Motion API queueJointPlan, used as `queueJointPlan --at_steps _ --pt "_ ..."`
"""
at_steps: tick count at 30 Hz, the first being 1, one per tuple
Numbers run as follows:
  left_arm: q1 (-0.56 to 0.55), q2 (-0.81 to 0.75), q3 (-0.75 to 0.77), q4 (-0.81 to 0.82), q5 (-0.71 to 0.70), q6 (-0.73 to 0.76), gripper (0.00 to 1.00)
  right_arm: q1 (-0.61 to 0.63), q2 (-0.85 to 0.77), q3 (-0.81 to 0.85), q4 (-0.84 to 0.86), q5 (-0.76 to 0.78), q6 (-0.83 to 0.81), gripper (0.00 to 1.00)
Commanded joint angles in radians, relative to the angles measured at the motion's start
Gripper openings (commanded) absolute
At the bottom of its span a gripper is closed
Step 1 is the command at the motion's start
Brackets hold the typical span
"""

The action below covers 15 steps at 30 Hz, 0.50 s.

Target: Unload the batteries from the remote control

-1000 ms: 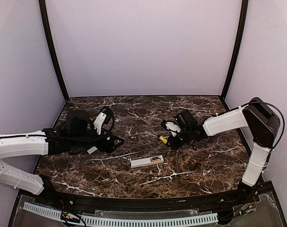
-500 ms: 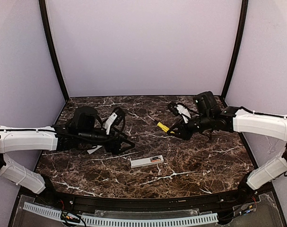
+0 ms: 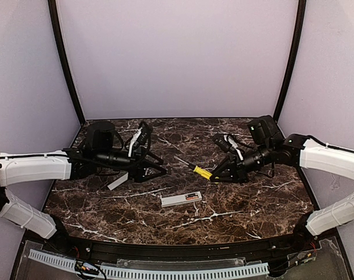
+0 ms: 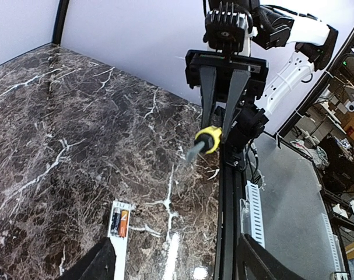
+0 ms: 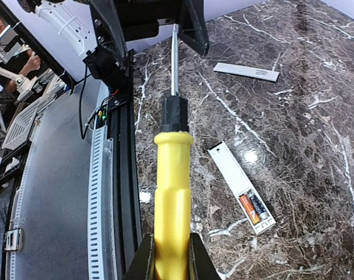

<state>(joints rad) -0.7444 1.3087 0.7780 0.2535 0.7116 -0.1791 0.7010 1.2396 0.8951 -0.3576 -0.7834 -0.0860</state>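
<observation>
On the table point(image 3: 235, 216), front centre: the remote point(image 3: 181, 199) lies flat with its back open.
Batteries point(image 5: 253, 207): two side by side in the remote's right end, one orange, one dark.
Writing: you get dark print on the cover point(image 5: 246, 71), too small to read.
Cover: flat, left of the remote, well apart.
Right gripper point(image 5: 171, 262): pinching the screwdriver point(image 5: 172, 175) by its yellow handle.
Left gripper point(image 3: 158, 169): fingers spread, near the screwdriver's tip.
Room: you have bare table all round the remote; the front edge is near.

Materials and finishes
Glossy, white-veined brown marble-look counter point(image 3: 223, 204). In right tool point(image 5: 168, 259), screwdriver point(image 5: 172, 175): smooth yellow plastic handle, bare metal shaft. Below it, white plastic remote control point(image 5: 226, 163); shiny orange-and-black batteries point(image 5: 253, 209).
</observation>
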Motion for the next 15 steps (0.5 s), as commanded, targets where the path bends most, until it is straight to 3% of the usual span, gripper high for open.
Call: queueJointPlan --at_steps 1,6,15 --pt "0.004 0.031 0.056 0.044 0.119 -0.012 0.69 0.018 0.009 0.015 -0.030 -0.103 -0.032 0.00" --pt "-0.004 0.089 0.091 0.066 0.199 -0.037 0.63 0.041 0.036 0.032 -0.056 -0.082 -0.038 0.00" --pt "-0.033 0.149 0.118 0.064 0.209 -0.045 0.55 0.067 0.062 0.054 -0.071 -0.069 -0.047 0.00"
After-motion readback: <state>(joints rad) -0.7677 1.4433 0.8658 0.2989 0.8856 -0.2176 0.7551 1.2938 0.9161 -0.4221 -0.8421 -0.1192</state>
